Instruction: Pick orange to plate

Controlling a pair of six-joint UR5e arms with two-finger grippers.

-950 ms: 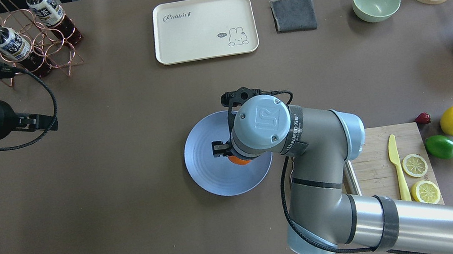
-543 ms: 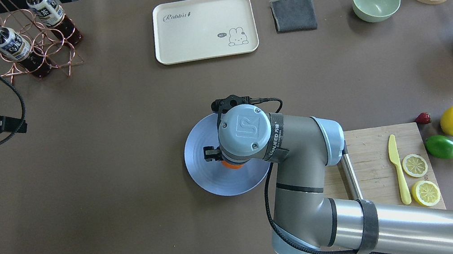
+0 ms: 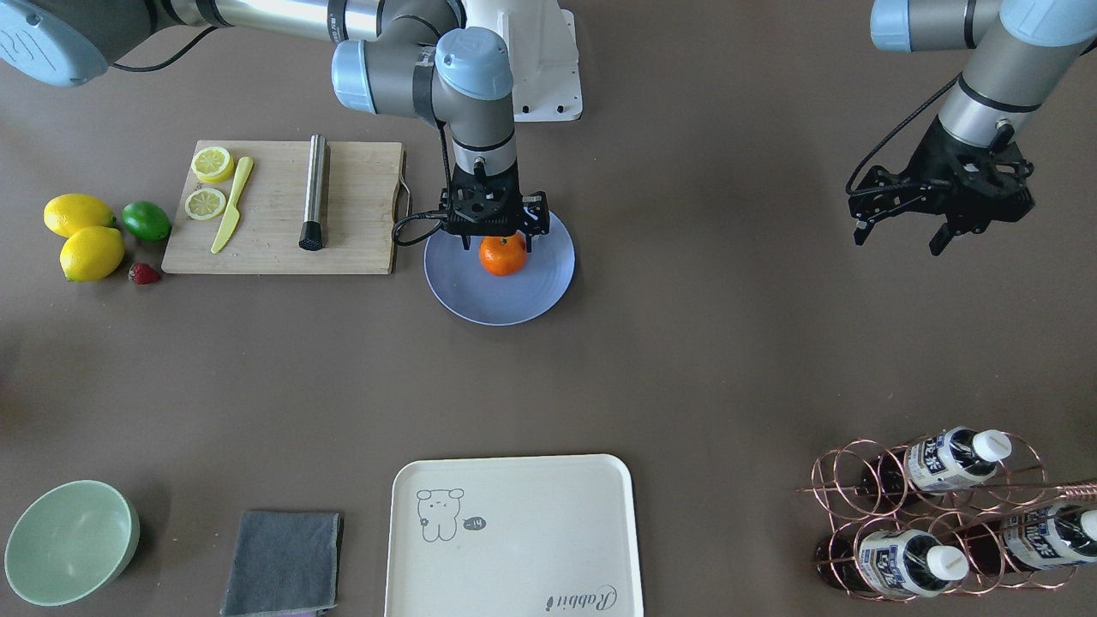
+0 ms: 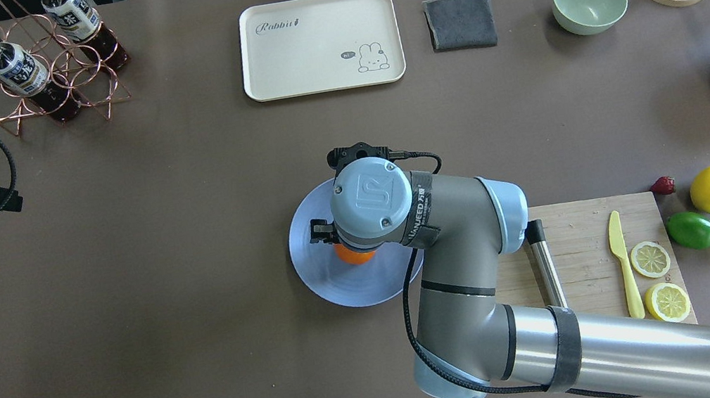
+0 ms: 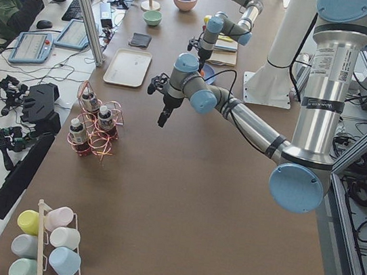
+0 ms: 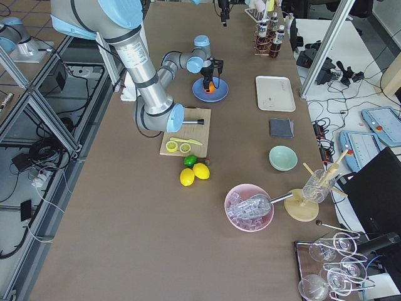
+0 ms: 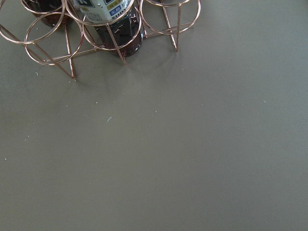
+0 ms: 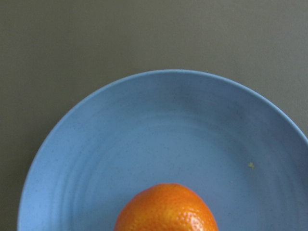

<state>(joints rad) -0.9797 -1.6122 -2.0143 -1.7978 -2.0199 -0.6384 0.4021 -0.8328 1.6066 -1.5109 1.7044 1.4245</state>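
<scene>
The orange (image 3: pixel 502 255) sits low at the middle of the light-blue plate (image 3: pixel 497 304), between the fingers of my right gripper (image 3: pixel 499 246), which points straight down and is open around it. From overhead the wrist hides most of the orange (image 4: pixel 353 255), and only its near edge shows over the plate (image 4: pixel 318 283). The right wrist view shows the orange (image 8: pixel 166 209) over the plate (image 8: pixel 144 134). I cannot tell whether the fruit rests on it. My left gripper (image 3: pixel 900 242) hangs open and empty far off, near the bottle rack.
Beside the plate is a wooden cutting board (image 3: pixel 360 206) with lemon slices, a yellow knife and a metal rod. Lemons (image 3: pixel 79 214), a lime and a strawberry lie beyond it. A cream tray (image 3: pixel 514 531), green bowl (image 3: pixel 68 542), grey cloth and bottle rack (image 3: pixel 934 514) line the far edge.
My right arm moved left across the plate and lower, and the orange moved with it. The left arm pulled back toward the table's left edge.
</scene>
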